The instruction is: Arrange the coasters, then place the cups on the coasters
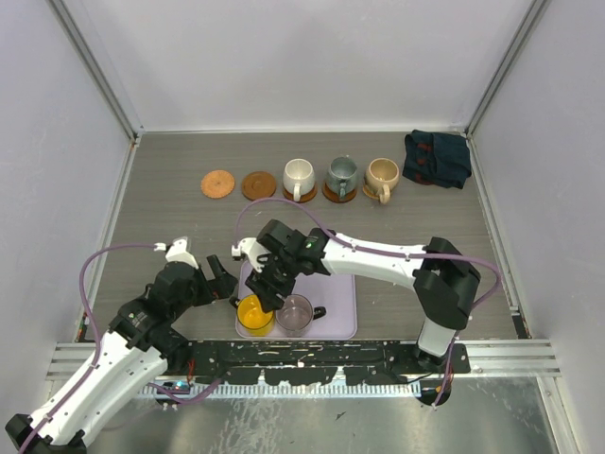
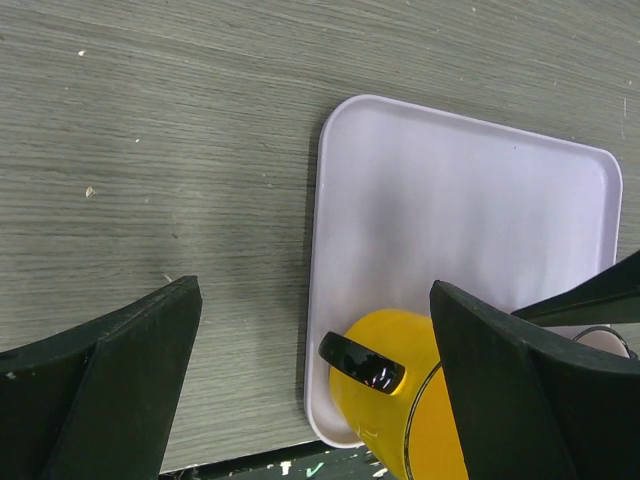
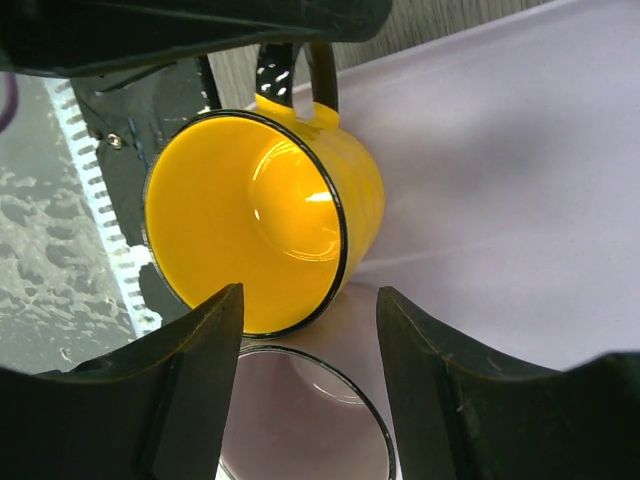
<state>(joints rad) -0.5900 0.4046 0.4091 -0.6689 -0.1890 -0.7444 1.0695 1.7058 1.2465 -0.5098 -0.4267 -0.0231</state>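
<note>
Three places are already filled: the white cup (image 1: 299,178), green cup (image 1: 341,177) and beige cup (image 1: 382,177) each stand on a coaster in the far row. At the left end of that row, the left coaster (image 1: 217,183) and the next coaster (image 1: 258,184) lie bare, spaced like the others so each can take a cup. A cloth (image 1: 437,158) lies at the row's right end.

Both unplaced cups stand side by side at the near edge of the tray (image 1: 340,301): the yellow cup (image 1: 253,315) on the left, with its dark handle pointing left, and the glass cup (image 1: 295,312) close beside it.

The right gripper (image 1: 268,288) hangs just over the yellow cup with its jaws partly apart and gripping nothing. In its wrist view the fingers (image 3: 190,380) flank the spot where the yellow rim nears the glass rim, likely lining up to pinch the yellow cup's wall. The glass cup is close enough that a finger could knock it.

The left gripper (image 1: 225,284) hovers low over the table (image 2: 150,150), just left of the tray. Its jaws are spread fully and hold nothing, and it seems to be standing off to leave room.
</note>
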